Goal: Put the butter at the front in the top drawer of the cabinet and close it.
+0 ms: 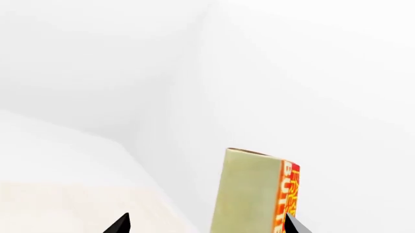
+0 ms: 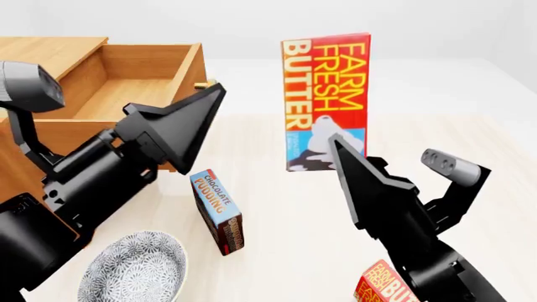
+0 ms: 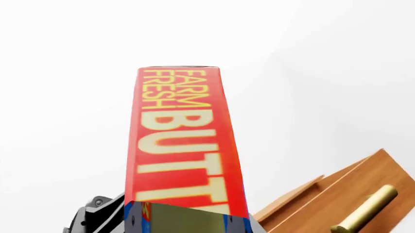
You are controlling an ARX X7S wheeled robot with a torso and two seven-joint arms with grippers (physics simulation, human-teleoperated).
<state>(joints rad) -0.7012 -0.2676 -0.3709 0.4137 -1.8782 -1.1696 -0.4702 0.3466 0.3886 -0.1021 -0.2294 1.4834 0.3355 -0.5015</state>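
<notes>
A red-orange butter carton (image 2: 326,94) stands upright in the air at the middle of the head view, held by its lower end in my right gripper (image 2: 334,157), which is shut on it. It stands in the middle of the right wrist view (image 3: 181,141). A second identical carton (image 2: 384,286) lies at the near edge, partly hidden under my right arm. The cabinet (image 2: 25,53) is at the left with its top drawer (image 2: 126,94) pulled open. My left gripper (image 2: 210,94) is open in front of the drawer; in its wrist view (image 1: 204,227) the held carton (image 1: 253,194) shows edge-on.
A blue-and-brown chocolate pudding box (image 2: 218,211) stands on the table between my arms. A patterned bowl (image 2: 134,267) sits at the near left. A brass bar handle (image 3: 366,208) on the cabinet front shows in the right wrist view.
</notes>
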